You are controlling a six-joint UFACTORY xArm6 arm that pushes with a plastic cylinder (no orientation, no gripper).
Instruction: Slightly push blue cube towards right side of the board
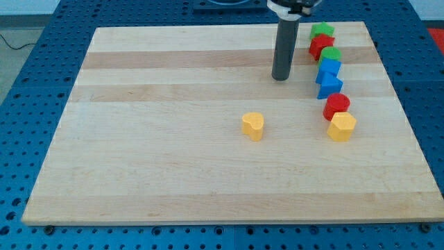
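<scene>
The blue cube [329, 69] sits near the view's upper right in a column of blocks on the wooden board [173, 167]. Just below it is a blue triangular block [329, 87]. My tip [280, 78] rests on the board to the left of the blue cube, with a gap about one block wide between them. It touches no block.
Above the blue cube stand a green block [331, 54], a red block [320, 46] and a green block [322, 30]. Below the blue pair are a red cylinder [336, 105] and a yellow hexagonal block [341, 127]. A yellow heart-shaped block [253, 126] sits mid-board.
</scene>
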